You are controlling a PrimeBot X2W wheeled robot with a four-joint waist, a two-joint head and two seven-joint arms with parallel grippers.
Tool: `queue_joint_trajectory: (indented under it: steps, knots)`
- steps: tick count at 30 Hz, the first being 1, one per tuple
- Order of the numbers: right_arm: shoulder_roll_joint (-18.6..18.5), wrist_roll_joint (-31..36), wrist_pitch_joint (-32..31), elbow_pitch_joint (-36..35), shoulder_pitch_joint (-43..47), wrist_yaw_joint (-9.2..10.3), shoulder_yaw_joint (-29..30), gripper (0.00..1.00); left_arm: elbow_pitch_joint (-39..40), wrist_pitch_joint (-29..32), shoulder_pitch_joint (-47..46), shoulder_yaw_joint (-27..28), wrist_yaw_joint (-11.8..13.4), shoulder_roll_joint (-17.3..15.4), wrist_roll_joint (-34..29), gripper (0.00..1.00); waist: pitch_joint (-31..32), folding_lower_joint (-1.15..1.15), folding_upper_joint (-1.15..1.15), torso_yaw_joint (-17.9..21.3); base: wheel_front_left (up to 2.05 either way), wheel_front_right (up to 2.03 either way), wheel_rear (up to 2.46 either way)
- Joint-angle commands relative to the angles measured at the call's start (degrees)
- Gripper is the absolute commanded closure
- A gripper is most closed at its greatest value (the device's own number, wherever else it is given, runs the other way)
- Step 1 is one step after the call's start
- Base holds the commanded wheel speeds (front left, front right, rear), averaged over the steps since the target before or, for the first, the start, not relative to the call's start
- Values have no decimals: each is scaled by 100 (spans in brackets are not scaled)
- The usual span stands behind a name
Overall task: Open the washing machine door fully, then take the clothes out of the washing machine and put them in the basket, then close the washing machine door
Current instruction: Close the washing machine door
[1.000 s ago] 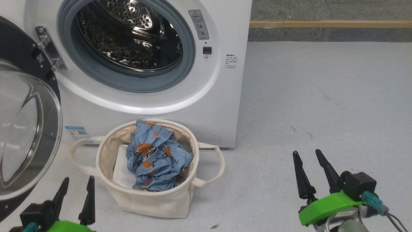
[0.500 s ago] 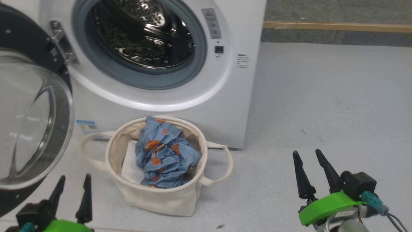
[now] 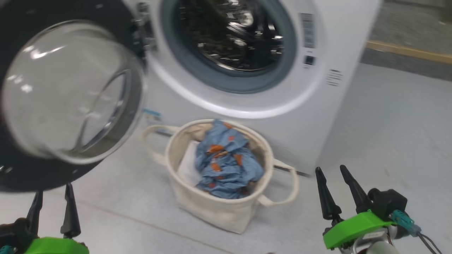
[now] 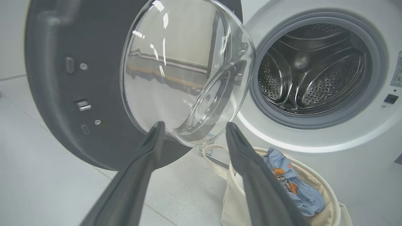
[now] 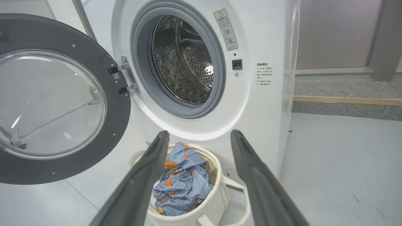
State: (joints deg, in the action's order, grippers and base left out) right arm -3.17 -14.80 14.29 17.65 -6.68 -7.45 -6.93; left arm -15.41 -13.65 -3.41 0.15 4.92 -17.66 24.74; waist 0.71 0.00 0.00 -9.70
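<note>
The washing machine door (image 5: 53, 103) stands swung wide open at the left of the washing machine (image 3: 317, 116), so the first step looks done. The drum (image 4: 314, 72) inside the washing machine shows bare perforated steel, with no fabric that I can see in it. The clothes (image 3: 226, 164) lie crumpled in the basket (image 3: 219, 211), which sits on the floor right in front of the washing machine, below its porthole (a plain white sheet (image 3: 187, 167) lies beside them in the same basket). The unloading looks finished too, as far as the visible part of the drum tells. What is left, by my judgement, is closing the door. The left gripper (image 3: 53, 190) hangs low in front of the washing machine, below the open door, its jaws spread wide and grasping nothing. The right gripper (image 3: 330, 173) hangs off the front right of the washing machine, jaws likewise spread and empty. Neither touches the door, so the closing push is not yet begun
</note>
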Motion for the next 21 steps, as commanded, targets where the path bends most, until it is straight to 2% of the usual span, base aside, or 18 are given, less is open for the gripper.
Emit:
queue_joint_trajectory:
  steps: [1,7,8,14,21]
  knots:
    - [19,-51,71,-157,-124,-3,-168,0,257,-4,-133,272,51,-204,23,0,-3,0,0,-545,0,0,0]
    - [24,-69,71,-159,-150,-3,-215,0,399,66,-110,321,144,-179,105,0,-12,0,0,-1265,0,0,0]
    - [24,-69,71,-159,-150,-3,-215,0,399,66,-110,321,144,-179,105,0,-12,0,0,-1265,0,0,0]
    - [27,-81,71,-168,-115,-3,-203,0,484,155,-115,285,197,-156,137,0,60,0,0,-1887,0,0,0]
    - [28,-126,71,-116,-292,-3,-434,0,614,100,-5,421,282,-139,231,0,-37,0,0,-1990,0,0,0]
